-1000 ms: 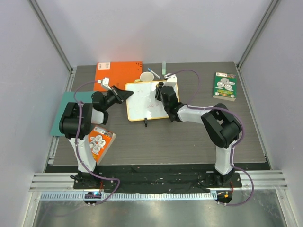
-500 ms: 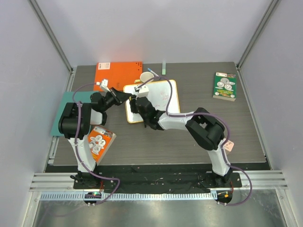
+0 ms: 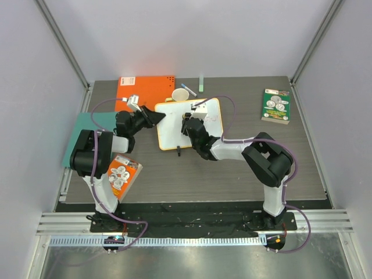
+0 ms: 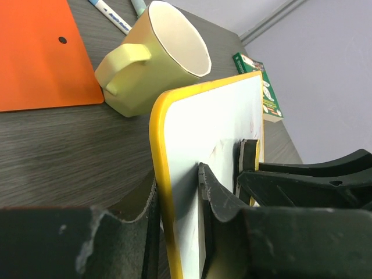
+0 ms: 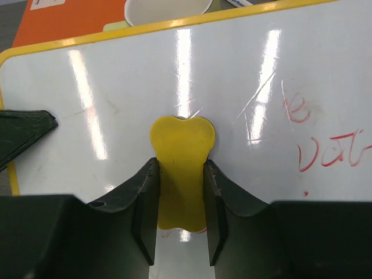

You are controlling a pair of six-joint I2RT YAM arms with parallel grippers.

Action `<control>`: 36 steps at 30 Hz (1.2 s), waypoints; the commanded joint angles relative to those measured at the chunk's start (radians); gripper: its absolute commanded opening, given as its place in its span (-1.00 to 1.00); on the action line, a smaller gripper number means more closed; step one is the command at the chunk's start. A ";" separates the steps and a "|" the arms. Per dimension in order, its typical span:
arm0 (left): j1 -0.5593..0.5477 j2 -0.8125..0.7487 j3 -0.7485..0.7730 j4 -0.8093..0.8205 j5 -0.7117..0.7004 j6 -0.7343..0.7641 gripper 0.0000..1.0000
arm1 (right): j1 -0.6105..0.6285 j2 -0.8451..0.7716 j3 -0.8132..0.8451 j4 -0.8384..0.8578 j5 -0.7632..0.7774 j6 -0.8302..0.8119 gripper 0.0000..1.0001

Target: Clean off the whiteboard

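Note:
The whiteboard point(image 3: 172, 135), white with a yellow rim, is held up over the table's middle back. My left gripper point(image 3: 156, 116) clamps its left edge: in the left wrist view the yellow rim point(image 4: 160, 174) runs between the two black fingers point(image 4: 216, 195), which press on both faces. My right gripper point(image 3: 189, 124) hovers over the board's middle, shut on a yellow eraser point(image 5: 182, 151) that lies flat on the white face. Red scribbles point(image 5: 325, 145) show on the board to the right of the eraser. The tip of the left gripper point(image 5: 26, 131) shows at the board's left edge.
A pale yellow mug point(image 3: 179, 94) and markers point(image 3: 190, 90) stand just behind the board. The orange notebook point(image 3: 145, 90) lies at the back left, the teal sheet point(image 3: 87, 122) at the left. A green book point(image 3: 275, 106) lies at the right, an orange booklet point(image 3: 123, 173) by the left arm.
My right gripper swept the eraser from the board's right side to its left edge, then back to the middle. The board turned a little under it. The left gripper stayed at the edge.

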 commanded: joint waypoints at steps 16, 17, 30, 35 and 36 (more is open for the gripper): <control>-0.036 -0.056 -0.044 -0.033 -0.161 0.291 -1.00 | 0.065 0.173 -0.067 -0.351 0.072 0.062 -0.98; -0.036 -0.060 -0.050 -0.029 -0.170 0.291 -1.00 | 0.057 0.158 -0.083 -0.352 0.093 0.068 -0.98; -0.036 -0.061 -0.066 -0.001 -0.199 0.288 -1.00 | -0.147 0.033 -0.213 -0.302 0.098 0.014 -0.98; -0.036 -0.058 -0.061 -0.001 -0.190 0.283 -1.00 | -0.112 0.070 -0.164 -0.287 -0.006 -0.042 -0.98; -0.036 -0.058 -0.061 -0.001 -0.184 0.285 -1.00 | -0.099 0.076 -0.158 -0.287 -0.020 -0.044 -0.98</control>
